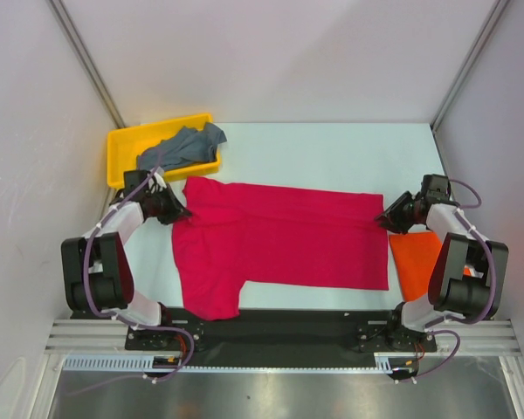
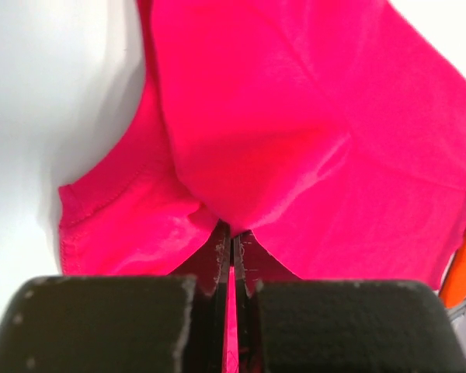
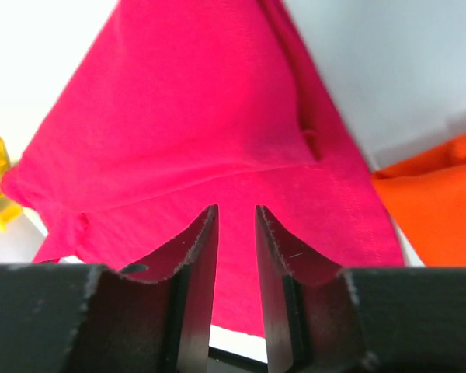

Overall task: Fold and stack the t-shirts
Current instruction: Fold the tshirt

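While the pink shirt (image 1: 279, 244) lies across the middle of the table (image 1: 332, 153) with its far part folded over in a flap, the flap's left end is pinched by the left gripper (image 1: 182, 212), jaws closed tight on a fold of cloth. The flap's right end is close to the right gripper (image 1: 382, 218): jaws are held apart by a narrow gap, the cloth lies below them, and no clamp is seen. One sleeve is splayed toward the near-left, almost at the table's near edge. The right edge runs just beside the folded orange shirt (image 1: 417, 262), which is parked under the right arm; contact cannot be told. The grey shirt (image 1: 182, 147) is bunched in the tray (image 1: 122, 144) at the far-left corner, near the left gripper. A bare strip of table is seen beyond the far edge. Side walls are close to both arms.
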